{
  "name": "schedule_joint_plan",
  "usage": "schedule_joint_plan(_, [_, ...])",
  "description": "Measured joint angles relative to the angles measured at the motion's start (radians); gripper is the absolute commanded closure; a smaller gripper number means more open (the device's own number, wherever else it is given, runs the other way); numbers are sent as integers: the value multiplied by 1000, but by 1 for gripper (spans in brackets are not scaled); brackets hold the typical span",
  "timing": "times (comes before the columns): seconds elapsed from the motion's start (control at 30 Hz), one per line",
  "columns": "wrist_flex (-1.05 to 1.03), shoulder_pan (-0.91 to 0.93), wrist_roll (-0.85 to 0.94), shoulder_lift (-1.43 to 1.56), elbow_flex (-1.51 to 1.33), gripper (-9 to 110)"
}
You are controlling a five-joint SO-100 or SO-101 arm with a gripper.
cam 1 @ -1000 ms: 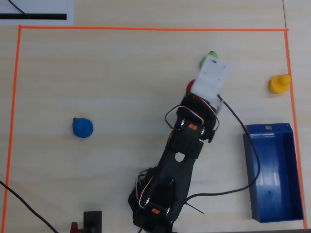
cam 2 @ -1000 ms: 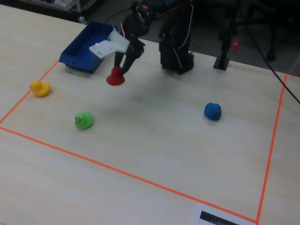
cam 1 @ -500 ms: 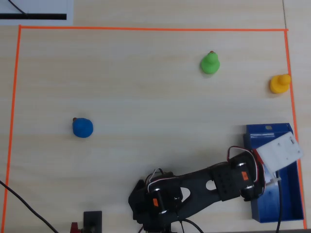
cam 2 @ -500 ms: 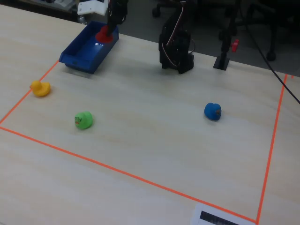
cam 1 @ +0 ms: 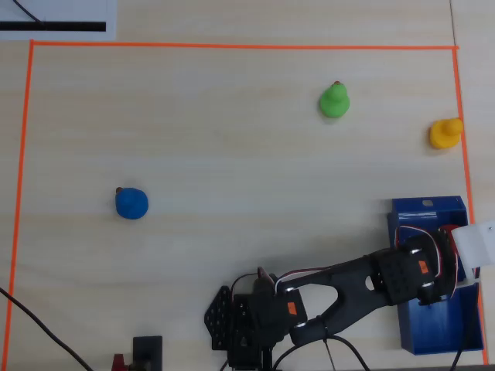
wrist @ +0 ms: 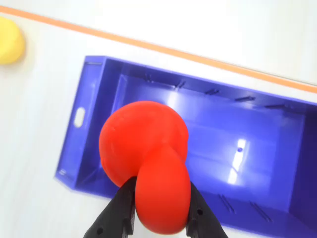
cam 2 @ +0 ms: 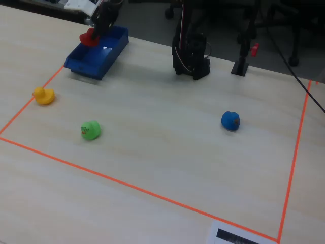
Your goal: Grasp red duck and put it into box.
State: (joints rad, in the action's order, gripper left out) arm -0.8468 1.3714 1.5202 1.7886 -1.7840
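My gripper (wrist: 161, 198) is shut on the red duck (wrist: 148, 158), its two black fingers (wrist: 121, 208) pressing the duck's sides. It holds the duck above the near end of the blue box (wrist: 247, 144), which lies open-topped below. In the fixed view the red duck (cam 2: 89, 38) hangs just over the box (cam 2: 104, 61) at the table's far left. In the overhead view the arm reaches right over the box (cam 1: 433, 328) and hides the duck, with only a sliver of red (cam 1: 448, 229) showing.
A green duck (cam 1: 334, 101), an orange-yellow duck (cam 1: 445, 133) and a blue duck (cam 1: 131, 202) sit on the table inside an orange tape border (cam 1: 232, 45). The arm's base (cam 1: 247, 317) stands at the bottom edge of the overhead view.
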Motion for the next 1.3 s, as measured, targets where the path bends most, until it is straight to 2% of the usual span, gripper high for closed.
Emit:
schedule_joint_plan(0.2, [48, 2, 3, -86, 5, 101])
schedule_joint_plan(0.3, [54, 2, 12, -114, 5, 92])
schedule_joint_plan(0.43, [69, 3, 23, -138, 5, 90])
schedule_joint_plan(0.5, [72, 3, 41, -146, 5, 85])
schedule_joint_plan(0.77, [41, 11, 32, -153, 40, 84])
schedule_joint_plan(0.9, [29, 9, -29, -150, 41, 88])
schedule_joint_plan(1.07, [28, -20, -196, -89, 80, 96])
schedule_joint_plan(1.17, [-23, -95, -291, -18, 114, 101])
schedule_joint_plan(1.3, [-153, -256, -334, 114, 123, 101])
